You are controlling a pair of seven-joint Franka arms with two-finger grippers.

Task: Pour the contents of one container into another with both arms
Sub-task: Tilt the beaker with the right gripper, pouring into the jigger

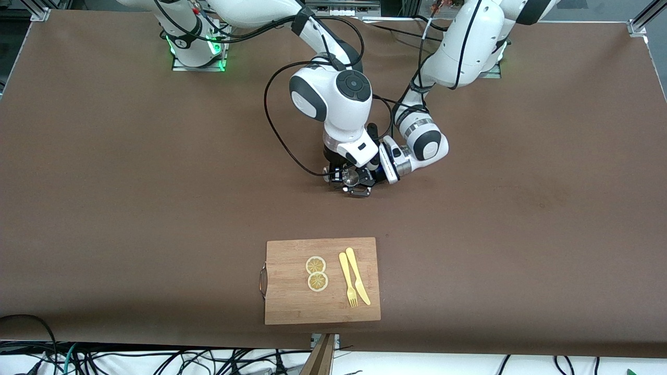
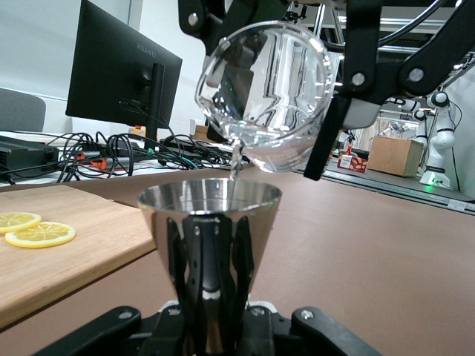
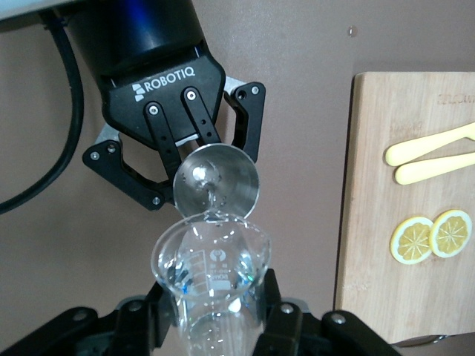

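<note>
Beaker [image 1: 348,167] and metal cup [image 1: 352,178] meet at the middle of the front view, just below the two white wrists, and both are mostly hidden there. The right gripper [image 1: 345,172] comes down from the arm based at upper left of the frame; the left gripper [image 1: 365,179] comes in sideways from the arm based at upper right. A board [image 1: 322,280] with lemon slices [image 1: 316,273], a fork [image 1: 347,279] and a knife [image 1: 358,276] lies lower in the frame, nearer the camera, on the brown table [image 1: 130,208].

Left wrist view: the cup [image 2: 210,222] stands upright at centre, the left gripper [image 2: 211,282] clamped on its stem. The beaker [image 2: 267,96] sits in the upper centre, tipped with its long axis near level, its spout directly over the cup's mouth (a thin stream of water falls from it into the cup).

Right wrist view: the beaker [image 3: 211,274] fills the lower centre, the right gripper [image 3: 215,311] closed on its body. Its spout points toward the cup [image 3: 217,180], which sits just above it in the frame, held by the other arm's fingers [image 3: 169,137].

The relation that counts is spout over mouth: the lip hangs above the cup's rim without touching it. My judgement is that the pour is under way, and that further tilt must keep the spout centred over the narrow cup.
</note>
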